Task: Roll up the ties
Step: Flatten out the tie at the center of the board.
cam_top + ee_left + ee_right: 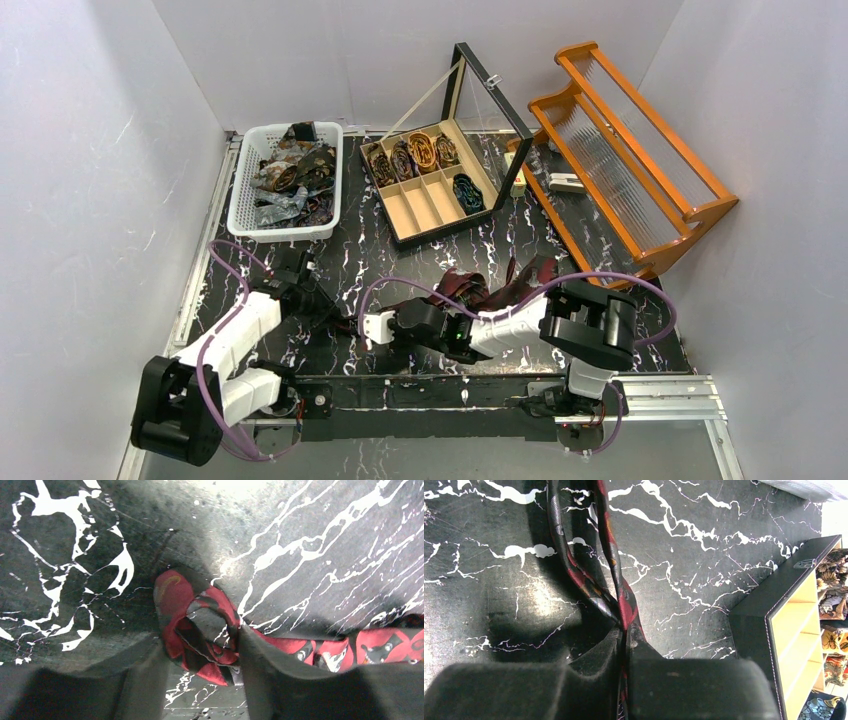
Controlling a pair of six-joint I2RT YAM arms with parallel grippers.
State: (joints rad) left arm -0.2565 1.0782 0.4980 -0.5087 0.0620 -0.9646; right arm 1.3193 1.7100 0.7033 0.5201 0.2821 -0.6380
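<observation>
A dark red patterned tie (500,290) lies crumpled across the black marble table (400,260), and a narrow strip of it runs left toward both grippers. In the left wrist view its end is wound into a small loose coil (200,630). My left gripper (200,670) has this coil between its fingers and is still closing on the fabric. My right gripper (624,632) is shut on the twisted strip (619,590) a little further along. From above, the left gripper (322,302) and the right gripper (368,324) sit close together.
A white basket (240,205) of loose ties stands at the back left. An open black box (430,232) with wooden compartments holds several rolled ties; its corner (769,630) shows in the right wrist view. An orange rack (640,150) stands at the back right.
</observation>
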